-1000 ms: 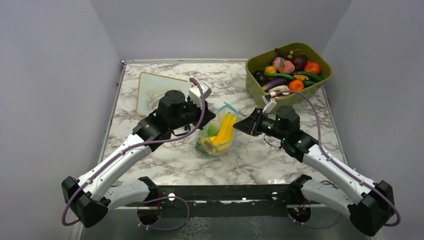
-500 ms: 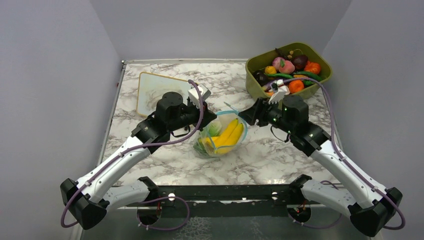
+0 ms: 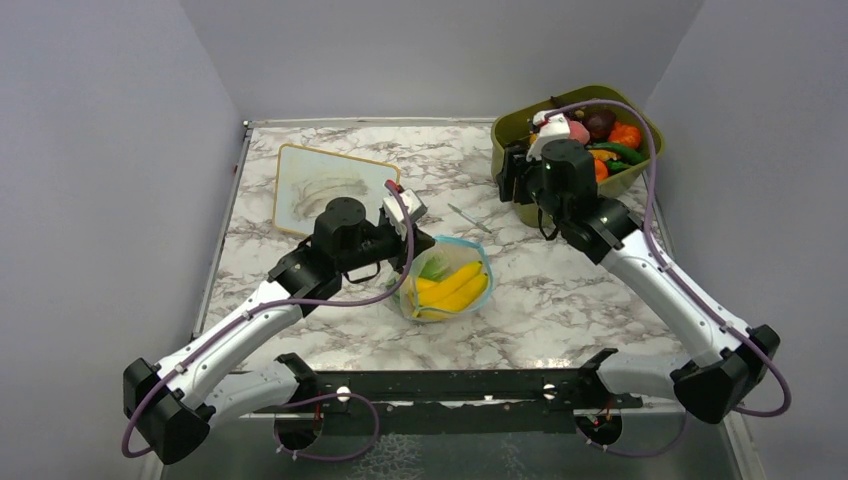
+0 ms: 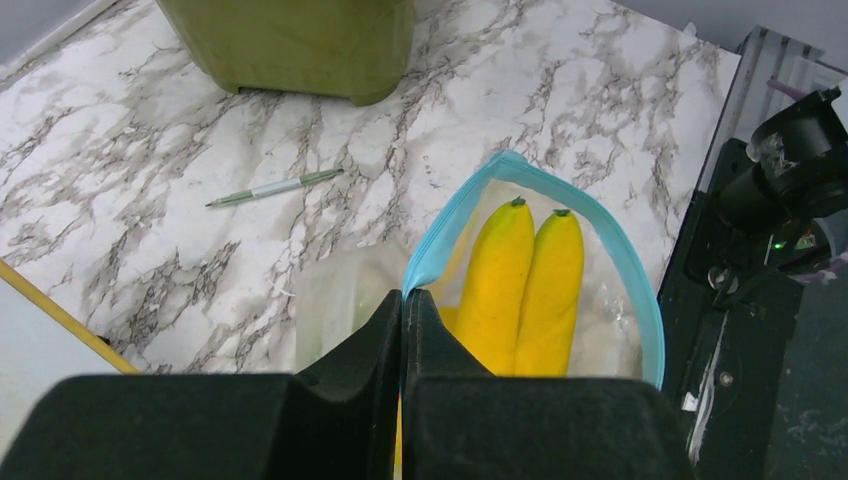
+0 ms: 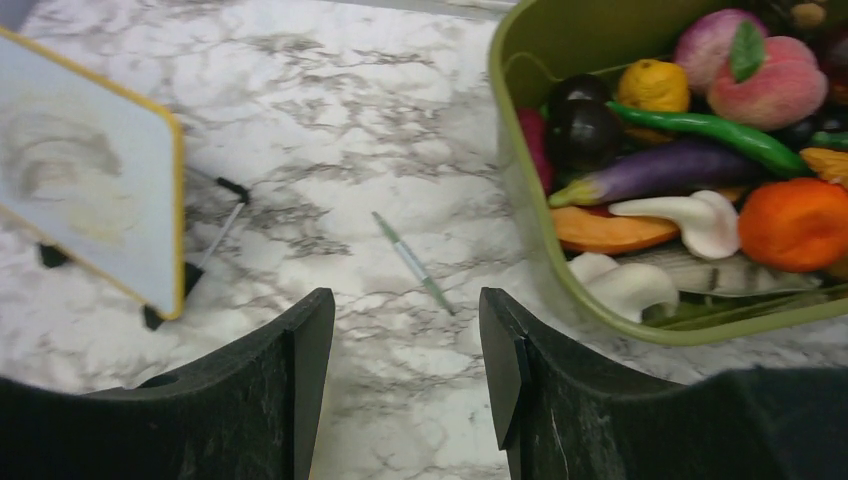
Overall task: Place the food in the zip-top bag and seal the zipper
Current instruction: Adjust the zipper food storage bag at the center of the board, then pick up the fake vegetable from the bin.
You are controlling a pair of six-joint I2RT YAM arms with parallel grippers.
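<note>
The clear zip-top bag (image 3: 452,285) lies mid-table with its mouth open. Yellow bananas (image 3: 452,288) and a green lettuce piece (image 3: 434,265) lie inside it. In the left wrist view the bananas (image 4: 525,275) show through the open teal-blue zipper (image 4: 628,280). My left gripper (image 4: 404,296) is shut on the zipper strip at the bag's left corner; in the top view it (image 3: 408,270) sits at the bag's left edge. My right gripper (image 5: 405,335) is open and empty, held above the table beside the tub's left wall, near the tub in the top view (image 3: 512,172).
An olive-green tub (image 3: 508,170) of toy produce stands at the back right, also in the right wrist view (image 5: 520,190). A wood-framed white board (image 3: 320,188) stands at the back left. A thin pen (image 3: 468,218) lies between the board and the tub.
My right arm has swung away from the bag toward the back right, up to the tub. The bag has settled flatter with its mouth wider open. My left gripper still pinches the zipper.
</note>
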